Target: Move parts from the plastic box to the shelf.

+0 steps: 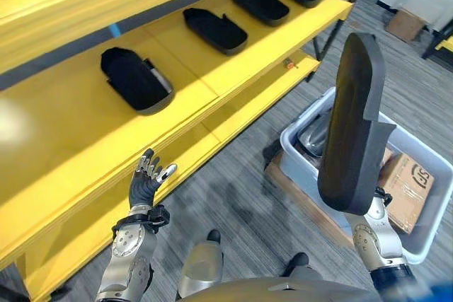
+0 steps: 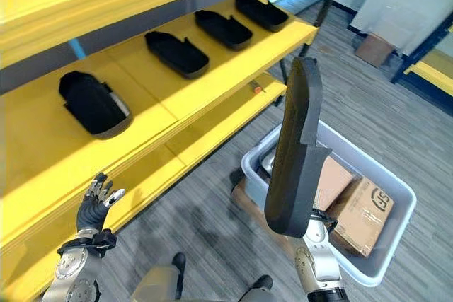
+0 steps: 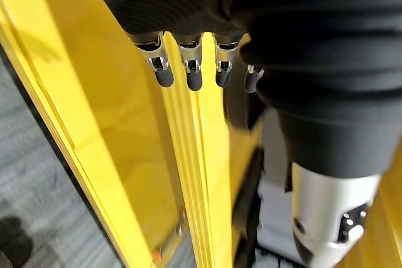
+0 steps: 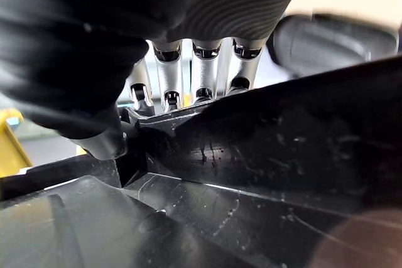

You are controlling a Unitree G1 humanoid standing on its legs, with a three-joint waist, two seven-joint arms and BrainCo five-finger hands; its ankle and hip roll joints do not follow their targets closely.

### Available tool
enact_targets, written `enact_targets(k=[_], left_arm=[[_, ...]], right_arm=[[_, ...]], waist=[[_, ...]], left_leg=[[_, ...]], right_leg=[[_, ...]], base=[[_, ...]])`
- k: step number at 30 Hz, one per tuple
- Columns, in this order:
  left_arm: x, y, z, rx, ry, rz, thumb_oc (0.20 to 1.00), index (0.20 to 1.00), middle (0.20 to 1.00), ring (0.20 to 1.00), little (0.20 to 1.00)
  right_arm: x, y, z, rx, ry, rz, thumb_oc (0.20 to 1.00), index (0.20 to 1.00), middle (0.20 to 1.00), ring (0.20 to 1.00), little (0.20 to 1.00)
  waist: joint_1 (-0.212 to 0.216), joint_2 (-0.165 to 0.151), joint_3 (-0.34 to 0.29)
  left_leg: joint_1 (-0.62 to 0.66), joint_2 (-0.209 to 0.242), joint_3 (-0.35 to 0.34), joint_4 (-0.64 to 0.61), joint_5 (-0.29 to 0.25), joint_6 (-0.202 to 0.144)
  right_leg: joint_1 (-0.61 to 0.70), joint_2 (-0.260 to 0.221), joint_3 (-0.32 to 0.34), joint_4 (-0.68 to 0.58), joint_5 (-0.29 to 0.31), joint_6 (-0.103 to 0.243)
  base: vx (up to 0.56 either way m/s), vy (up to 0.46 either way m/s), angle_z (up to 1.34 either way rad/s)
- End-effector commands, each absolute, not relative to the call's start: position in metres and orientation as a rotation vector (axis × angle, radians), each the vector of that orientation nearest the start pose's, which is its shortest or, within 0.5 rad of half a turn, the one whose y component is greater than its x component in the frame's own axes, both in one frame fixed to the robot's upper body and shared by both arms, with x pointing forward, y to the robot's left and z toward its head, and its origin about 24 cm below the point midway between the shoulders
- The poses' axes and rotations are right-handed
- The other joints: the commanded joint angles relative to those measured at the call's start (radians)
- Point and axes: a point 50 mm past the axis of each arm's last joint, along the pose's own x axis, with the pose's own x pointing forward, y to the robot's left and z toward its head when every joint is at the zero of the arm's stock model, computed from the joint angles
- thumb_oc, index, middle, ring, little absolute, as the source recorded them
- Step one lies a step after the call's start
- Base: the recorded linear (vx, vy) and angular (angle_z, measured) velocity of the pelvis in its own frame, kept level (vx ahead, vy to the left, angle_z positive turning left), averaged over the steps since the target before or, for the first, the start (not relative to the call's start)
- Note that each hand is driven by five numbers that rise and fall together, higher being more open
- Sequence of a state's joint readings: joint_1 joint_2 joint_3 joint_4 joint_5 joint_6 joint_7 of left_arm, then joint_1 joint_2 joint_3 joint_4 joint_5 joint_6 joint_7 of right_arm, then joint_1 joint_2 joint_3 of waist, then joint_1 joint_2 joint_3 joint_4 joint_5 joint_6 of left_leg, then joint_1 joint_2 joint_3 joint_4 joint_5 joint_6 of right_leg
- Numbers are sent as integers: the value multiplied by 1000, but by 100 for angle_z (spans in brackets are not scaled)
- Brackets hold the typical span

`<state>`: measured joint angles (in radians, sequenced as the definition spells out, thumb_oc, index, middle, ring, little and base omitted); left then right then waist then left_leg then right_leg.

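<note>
Part [image 1: 354, 125] stands upright in my right robot hand [image 4: 188, 86], fingers clamped on it, shelf [image 1: 85, 139] off left; left robot hand [image 1: 147, 180] open.

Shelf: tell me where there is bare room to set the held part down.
The yellow shelf holds four black parts in a row. The widest bare patch is at its near end, beside the nearest part and above the open left hand. Gaps between the farther parts are narrow. The right hand holds the long black part upright over the plastic box.
</note>
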<state>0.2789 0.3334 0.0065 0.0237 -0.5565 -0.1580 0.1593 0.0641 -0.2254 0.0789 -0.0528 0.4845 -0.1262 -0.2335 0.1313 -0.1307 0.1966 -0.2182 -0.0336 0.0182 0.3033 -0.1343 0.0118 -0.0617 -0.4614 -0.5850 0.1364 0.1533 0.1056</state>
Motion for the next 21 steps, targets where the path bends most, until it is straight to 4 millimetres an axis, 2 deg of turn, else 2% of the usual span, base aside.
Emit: enact_targets(k=[1,2,3,4,5,6,7,10,12,14,16,21], left_arm=[[198,248,45,-95,-52,238,1000,1000,1000,1000,1000],[200,248,47,-87,-57,229,1000,1000,1000,1000,1000],[200,248,47,-87,-57,229,1000,1000,1000,1000,1000],[204,245,49,-72,-61,204,1000,1000,1000,1000,1000],[206,243,49,-73,-62,195,1000,1000,1000,1000,1000],[206,243,49,-73,-63,194,1000,1000,1000,1000,1000],[206,239,47,-78,-53,178,1000,1000,1000,1000,1000],[206,237,46,-90,-49,169,1000,1000,1000,1000,1000],[206,235,45,-96,-46,168,1000,1000,1000,1000,1000],[205,234,44,-100,-43,169,1000,1000,1000,1000,1000],[202,233,41,-114,-38,174,1000,1000,1000,1000,1000],[186,239,32,-152,5,232,1000,1000,1000,1000,1000]], right_arm=[[244,-199,81,240,-233,-168,200,200,200,200,200],[242,-200,79,242,-221,-167,200,200,200,200,200],[243,-200,79,241,-221,-167,200,200,200,200,200],[240,-200,77,241,-217,-161,200,200,200,200,200],[238,-202,76,239,-212,-165,200,200,200,200,200],[238,-202,76,239,-213,-165,200,200,200,200,200],[235,-204,71,238,-196,-165,200,200,200,200,200],[232,-206,65,258,-172,-166,200,200,200,200,200],[232,-204,63,269,-164,-159,200,200,200,200,200],[231,-204,63,264,-159,-152,200,200,200,200,200],[227,-202,58,269,-136,-140,200,200,200,200,200],[219,-210,47,244,-74,-153,200,200,200,200,200]], waist=[[-49,74,-17],[-67,85,-20],[-66,85,-23],[-98,100,-17],[-112,104,-12],[-114,104,-13],[-124,99,-7],[-135,81,-12],[-150,73,-18],[-158,67,-13],[-154,62,-12],[-142,74,-53]], left_leg=[[71,-7,-42,-202,60,18],[85,-10,-61,-234,77,24],[83,-11,-59,-237,82,24],[111,-15,-100,-272,106,31],[124,-18,-111,-291,122,34],[123,-17,-112,-293,125,33],[148,-21,-127,-316,133,34],[159,-28,-137,-315,133,27],[168,-39,-156,-320,136,23],[176,-51,-167,-312,133,20],[194,-60,-167,-312,132,22],[214,-49,-142,-327,126,21]], right_leg=[[55,31,212,12,97,86],[19,76,297,36,76,72],[13,76,299,37,77,71],[-44,185,415,105,9,39],[-62,249,423,129,-62,17],[-63,249,421,129,-62,16],[-68,310,396,143,-136,-5],[-63,394,408,100,-189,-18],[-95,464,487,51,-191,-20],[-99,488,537,11,-173,-23],[-49,468,526,-12,-177,-24],[16,469,522,-79,-181,-35]], base=[[85,428,50],[52,330,84],[110,218,96],[102,205,83],[103,202,33],[67,142,78],[57,59,83],[59,17,47],[54,-12,3],[39,-8,28],[37,-38,44],[31,-92,8]])
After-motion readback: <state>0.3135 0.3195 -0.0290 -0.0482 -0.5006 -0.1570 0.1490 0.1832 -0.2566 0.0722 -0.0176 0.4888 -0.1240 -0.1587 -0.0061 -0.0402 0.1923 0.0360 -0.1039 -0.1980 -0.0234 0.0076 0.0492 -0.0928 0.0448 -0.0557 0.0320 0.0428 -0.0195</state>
